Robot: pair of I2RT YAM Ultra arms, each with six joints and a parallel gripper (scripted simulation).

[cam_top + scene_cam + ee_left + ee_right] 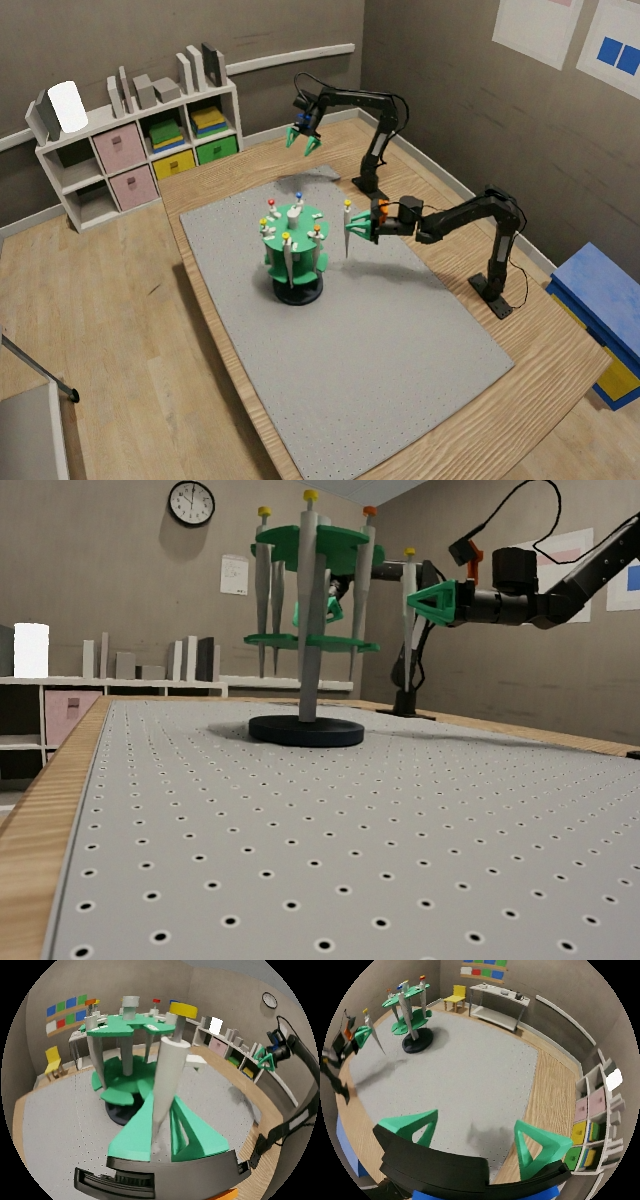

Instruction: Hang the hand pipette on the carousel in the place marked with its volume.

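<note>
A white pipette (346, 215) (408, 583) (171, 1060) with a yellow button hangs upright, tip down, in my left gripper (349, 227) (409, 601). It is above the board and apart from the carousel. Its finger hook (196, 1062) points right in the left wrist view. The print on the button is not readable. The green carousel (306, 218) (281, 534) (114, 1026) bears several pipettes with red, blue, orange and yellow buttons. Its side facing the held pipette shows a place without a pipette, between the orange and blue ones. My right gripper (298, 148) (477, 1120) is open and empty, far behind the carousel.
The carousel's dark round base (298, 291) (306, 732) (422, 1041) stands on the grey perforated board (372, 361) (258, 867). A wooden table edge (527, 413) surrounds the board. Shelves (149, 121) stand beyond the table's far end.
</note>
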